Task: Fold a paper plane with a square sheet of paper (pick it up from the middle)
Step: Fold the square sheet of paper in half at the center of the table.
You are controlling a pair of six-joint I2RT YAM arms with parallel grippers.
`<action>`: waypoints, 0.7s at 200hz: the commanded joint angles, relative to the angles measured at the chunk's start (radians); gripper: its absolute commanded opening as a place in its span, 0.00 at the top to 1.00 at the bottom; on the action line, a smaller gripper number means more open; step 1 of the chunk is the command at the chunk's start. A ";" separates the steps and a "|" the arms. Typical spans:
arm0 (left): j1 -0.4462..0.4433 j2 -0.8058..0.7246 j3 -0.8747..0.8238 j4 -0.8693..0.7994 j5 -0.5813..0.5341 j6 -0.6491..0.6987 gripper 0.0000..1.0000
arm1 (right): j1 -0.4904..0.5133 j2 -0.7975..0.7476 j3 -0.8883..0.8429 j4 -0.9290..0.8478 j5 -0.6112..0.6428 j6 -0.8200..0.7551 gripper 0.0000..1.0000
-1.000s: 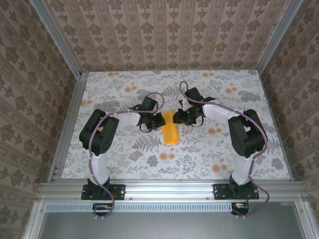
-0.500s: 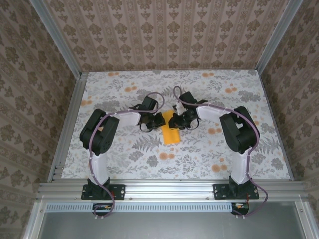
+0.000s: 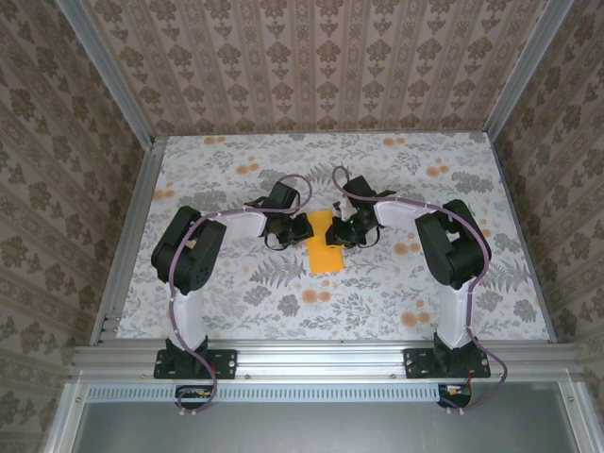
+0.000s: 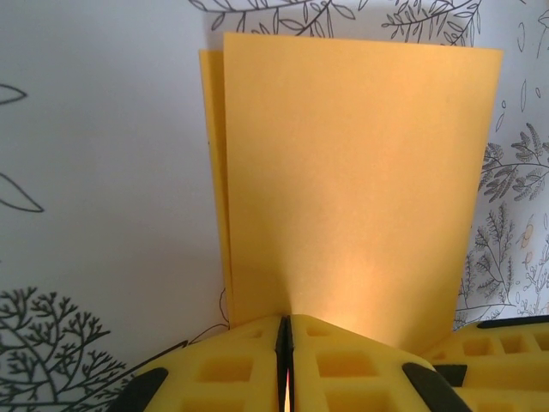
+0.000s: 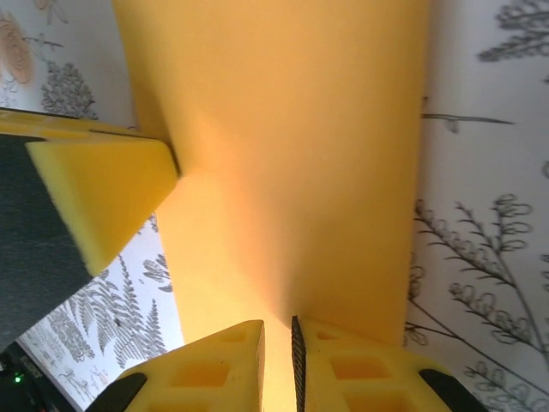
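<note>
Left gripper [image 4: 283, 343]: yellow foam jaws pressed together with no gap, clamped on the left long edge of the paper.
Right gripper [image 5: 276, 350]: jaws part open with a clear gap, over the paper but not pinching it.
Task's thing: the square sheet of paper [image 3: 326, 247], doubled over into a narrow rectangle. The left wrist view shows its two layers slightly offset along one side.
Place: middle of the floral table [image 3: 236, 293], directly between the two grippers.
Long axis: runs near to far with a slight tilt. Both grippers come in across it, on the far half, and the near half juts free toward the arm bases.
Bearing: the paper lies to the right of the left gripper and to the left of the right one. Both are at it, so neither arm is nearer.
Lift: whether the sheet rests on the table or hangs just above it cannot be told.
Likely step: the sheet is only halved, so this looks like an early fold. A next crease would probably need one hand anchoring while the other moves along the near-far axis.
</note>
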 commanded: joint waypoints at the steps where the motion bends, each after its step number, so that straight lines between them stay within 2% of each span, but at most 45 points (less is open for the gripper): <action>1: -0.008 0.062 -0.019 -0.108 -0.028 0.022 0.88 | -0.006 0.032 -0.020 -0.016 0.033 -0.017 0.82; 37: -0.008 0.064 -0.024 -0.112 -0.032 0.022 0.88 | -0.011 0.016 -0.021 -0.018 0.028 -0.023 0.82; 83: -0.010 0.063 -0.024 -0.112 -0.037 0.022 0.88 | -0.011 -0.062 -0.078 0.013 -0.071 -0.027 0.81; 140: -0.010 0.065 -0.029 -0.113 -0.040 0.024 0.88 | -0.015 -0.056 -0.173 0.004 -0.012 -0.034 0.83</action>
